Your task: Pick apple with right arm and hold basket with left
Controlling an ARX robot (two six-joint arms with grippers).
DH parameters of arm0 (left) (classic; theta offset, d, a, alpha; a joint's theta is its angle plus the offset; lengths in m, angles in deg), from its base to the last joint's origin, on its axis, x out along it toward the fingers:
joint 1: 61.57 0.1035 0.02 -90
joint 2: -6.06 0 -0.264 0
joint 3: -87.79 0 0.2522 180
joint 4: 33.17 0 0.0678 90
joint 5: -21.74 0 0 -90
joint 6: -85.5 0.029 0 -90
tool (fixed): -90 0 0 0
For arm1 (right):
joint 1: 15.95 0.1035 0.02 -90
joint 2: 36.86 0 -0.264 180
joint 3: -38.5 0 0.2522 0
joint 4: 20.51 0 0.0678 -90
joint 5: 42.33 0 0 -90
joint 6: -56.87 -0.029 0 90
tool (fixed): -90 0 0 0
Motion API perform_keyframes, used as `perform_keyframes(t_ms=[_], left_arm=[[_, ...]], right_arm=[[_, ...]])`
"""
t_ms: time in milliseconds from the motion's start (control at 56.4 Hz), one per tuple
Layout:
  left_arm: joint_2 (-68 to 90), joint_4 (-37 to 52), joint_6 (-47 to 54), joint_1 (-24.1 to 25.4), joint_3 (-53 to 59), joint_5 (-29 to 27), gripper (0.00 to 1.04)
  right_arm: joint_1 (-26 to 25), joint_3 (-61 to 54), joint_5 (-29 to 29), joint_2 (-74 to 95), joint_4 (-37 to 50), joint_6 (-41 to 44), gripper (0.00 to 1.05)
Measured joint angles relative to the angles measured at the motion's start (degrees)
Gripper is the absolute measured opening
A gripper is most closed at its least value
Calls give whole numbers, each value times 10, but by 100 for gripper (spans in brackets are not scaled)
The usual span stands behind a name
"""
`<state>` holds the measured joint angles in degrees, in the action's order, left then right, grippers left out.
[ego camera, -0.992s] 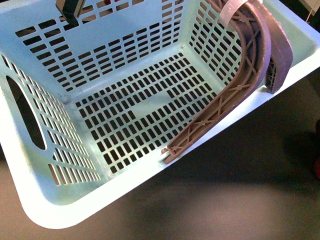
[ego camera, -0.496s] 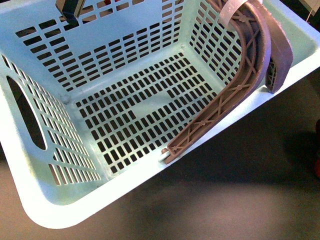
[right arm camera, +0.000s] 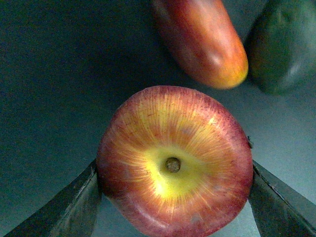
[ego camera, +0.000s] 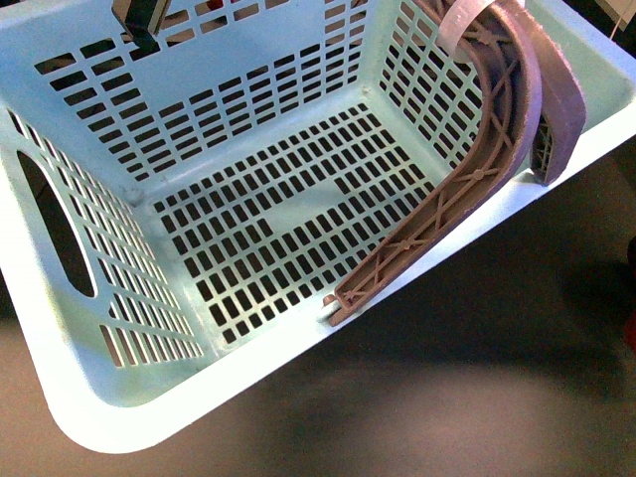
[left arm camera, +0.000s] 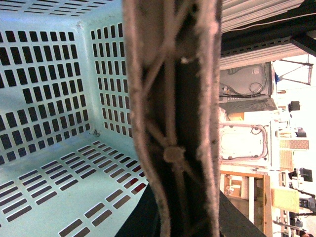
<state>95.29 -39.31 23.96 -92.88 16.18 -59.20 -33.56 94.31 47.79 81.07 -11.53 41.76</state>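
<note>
The right gripper (right arm camera: 174,197) is clamped on the apple (right arm camera: 173,148), one finger at each side of it. The stem points toward the wrist, so I judge the lift should go straight up. The left gripper holds the basket (ego camera: 99,397) handle (left arm camera: 173,123)

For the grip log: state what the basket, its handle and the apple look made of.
Basket: likely pale blue moulded plastic, smooth, slotted walls. Handle: brown plastic, matte, with moulded ribs. Apple: glossy red skin with yellow streaks round the stem; real or replica, cannot tell.
</note>
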Motion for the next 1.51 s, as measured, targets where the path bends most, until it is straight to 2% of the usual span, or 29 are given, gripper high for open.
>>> perform_keyframes(t_ms=[195,390,532,673,762,886,904,1081,1116,1329,1400,1506], left_arm=[[0,0,0,0,0,0,7],[0,0,0,0,0,0,7],[0,0,0,0,0,0,7],[0,0,0,0,0,0,7],[0,0,0,0,0,0,7],[0,0,0,0,0,0,7],[0,0,0,0,0,0,7],[0,0,0,0,0,-1,7],[0,0,0,0,0,-2,7],[0,-2,2,-1,0,-1,6],[0,-2,2,0,0,-1,6],[0,-2,5,0,0,-4,6]], right_arm=[[21,-13,43,-196,-52,-4,72],[83,14,64,-366,-106,-25,72],[203,34,41,-431,-120,-49,72],[292,24,10,-420,-114,-71,72],[339,16,-3,-407,-104,-82,72],[379,11,-13,-387,-91,-91,72],[381,11,-13,-385,-89,-92,72],[388,5,-30,-375,-85,-93,97],[386,4,-35,-378,-85,-93,97],[333,-20,-103,-447,-82,-73,95],[315,-66,-133,-469,30,-7,85],[297,-141,-120,-501,165,84,68]])
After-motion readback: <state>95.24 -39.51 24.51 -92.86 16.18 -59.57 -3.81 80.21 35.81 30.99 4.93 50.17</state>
